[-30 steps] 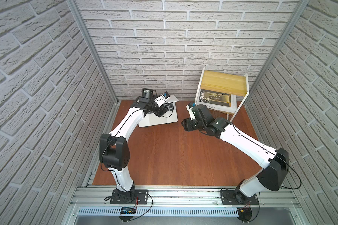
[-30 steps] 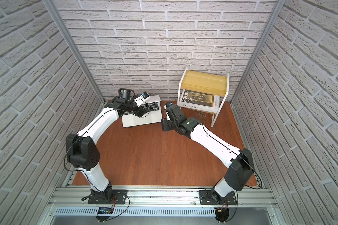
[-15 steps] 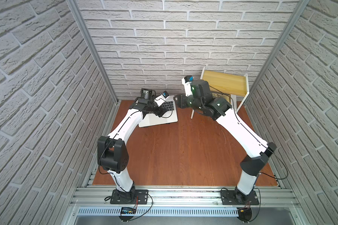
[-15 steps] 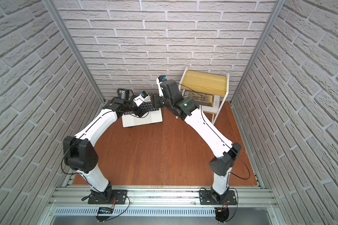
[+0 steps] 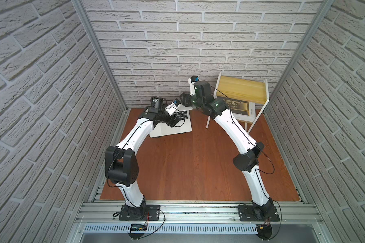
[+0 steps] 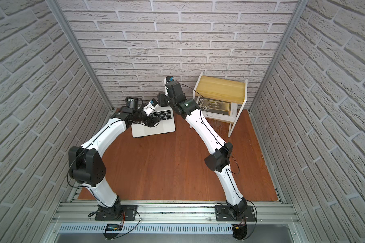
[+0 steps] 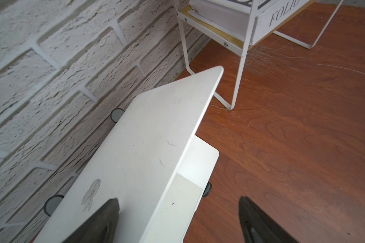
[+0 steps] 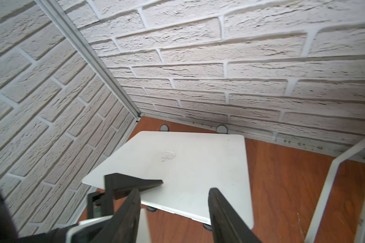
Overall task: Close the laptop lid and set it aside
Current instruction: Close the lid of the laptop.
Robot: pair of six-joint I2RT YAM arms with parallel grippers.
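While laptop (image 6: pixel 156 128) sits half-shut, upper centre in a top view | left gripper (image 7: pixel 178 199) wide, finger (image 7: pixel 105 221) on lid (image 7: pixel 156 136) | right gripper (image 8: pixel 175 189) jaws apart, empty | risk: hard push may slam lid, skid laptop.

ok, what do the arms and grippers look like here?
On left arm and right arm: white curved links, black joints and bases, thin black cables looping outside. Green lights near the right wrist. On left gripper and right gripper: black tapered fingers, white mounts with blue parts behind.
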